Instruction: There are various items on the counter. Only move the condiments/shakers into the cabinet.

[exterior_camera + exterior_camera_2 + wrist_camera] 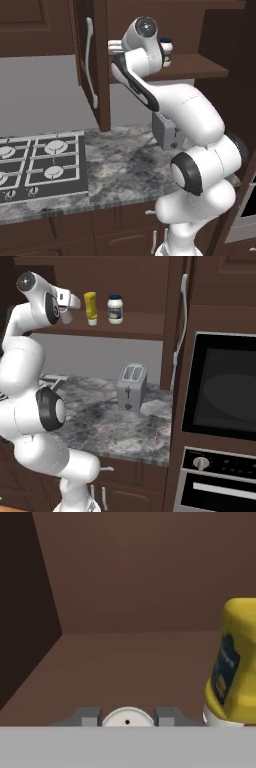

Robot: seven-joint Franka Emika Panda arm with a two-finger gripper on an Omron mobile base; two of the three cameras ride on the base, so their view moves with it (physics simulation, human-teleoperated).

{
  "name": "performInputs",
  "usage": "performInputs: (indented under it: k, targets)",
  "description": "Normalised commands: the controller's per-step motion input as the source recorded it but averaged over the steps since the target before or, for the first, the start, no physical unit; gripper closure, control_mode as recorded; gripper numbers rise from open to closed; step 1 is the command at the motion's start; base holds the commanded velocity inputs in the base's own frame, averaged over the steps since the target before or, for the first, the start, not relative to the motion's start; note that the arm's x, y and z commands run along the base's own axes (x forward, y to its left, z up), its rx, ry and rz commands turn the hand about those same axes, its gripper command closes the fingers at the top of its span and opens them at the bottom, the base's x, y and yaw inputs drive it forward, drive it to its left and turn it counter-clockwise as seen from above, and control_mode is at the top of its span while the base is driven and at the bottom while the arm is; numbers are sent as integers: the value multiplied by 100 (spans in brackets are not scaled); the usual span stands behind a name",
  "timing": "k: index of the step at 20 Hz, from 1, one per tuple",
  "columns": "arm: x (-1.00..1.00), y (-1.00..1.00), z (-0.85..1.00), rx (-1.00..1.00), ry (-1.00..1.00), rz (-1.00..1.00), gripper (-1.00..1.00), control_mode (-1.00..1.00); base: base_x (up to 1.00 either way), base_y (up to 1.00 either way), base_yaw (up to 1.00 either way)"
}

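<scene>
Inside the open cabinet (140,331), my gripper (127,720) is shut on the small pale grey shaker (127,716), whose round top shows between the two fingertips. I cannot tell whether the shaker rests on the shelf. In the right base view the gripper (67,315) is at the shelf's left end, just left of the yellow squeeze bottle (90,307). That bottle (234,662) stands close on the right in the hand view. The white jar with a dark blue lid (115,310) stands on the shelf right of the bottle.
The grey toaster (131,387) stands on the speckled counter (105,428). The cabinet door (92,65) hangs open left of the arm. A black stovetop (40,165) lies to the left and a wall oven (222,386) to the right.
</scene>
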Motion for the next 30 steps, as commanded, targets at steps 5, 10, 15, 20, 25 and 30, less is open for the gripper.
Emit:
performInputs:
  k: [5,10,15,20,25,30]
  targets:
    - [41,0,-6,0,0,0,100,-100,0,0,0]
    - [35,0,-4,0,0,0,100,-100,0,0,0]
    - [26,0,-19,0,0,0,100,-100,0,0,0]
    - [24,0,-11,0,0,0,100,-100,0,0,0]
    - [3,10,0,-1,0,0,100,-100,0,0,0]
    - [-15,24,0,-2,-1,0,100,-100,0,0,0]
